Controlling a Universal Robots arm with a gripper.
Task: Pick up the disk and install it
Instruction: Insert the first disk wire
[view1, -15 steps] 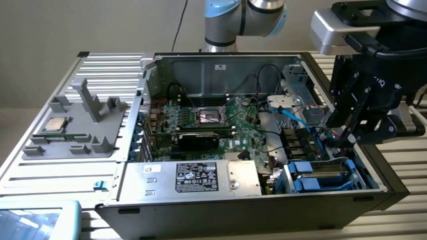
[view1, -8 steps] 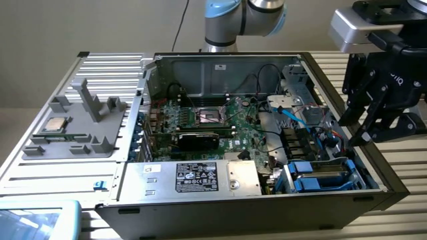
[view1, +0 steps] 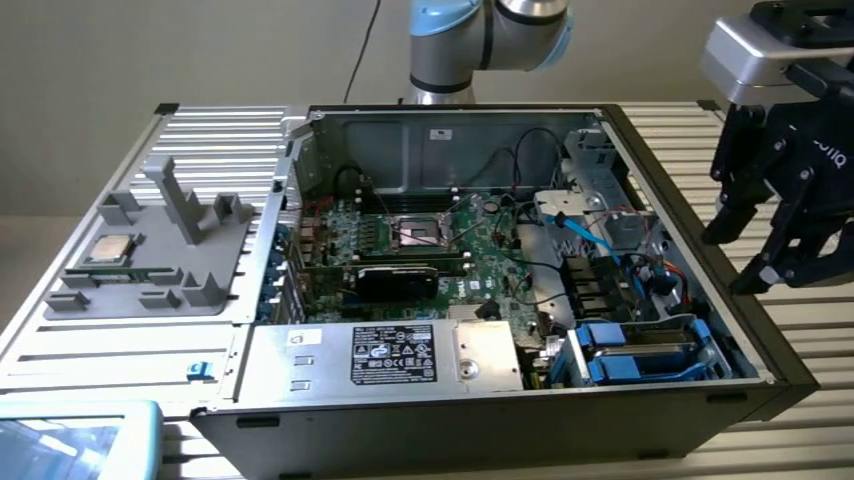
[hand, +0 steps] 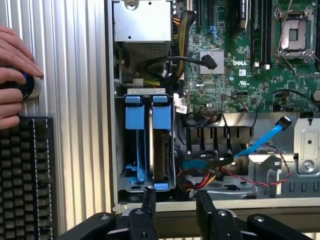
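Hand (hand: 176, 194) (jaws apart), disk (hand: 161, 150) upright in drive cage (hand: 119, 150)

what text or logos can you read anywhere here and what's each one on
"DELL": on the green circuit board.
"otiq", start cut off: on the gripper.
Too small to read: the black label on the silver box.
Too small to read: the white sticker on the back wall of the case.
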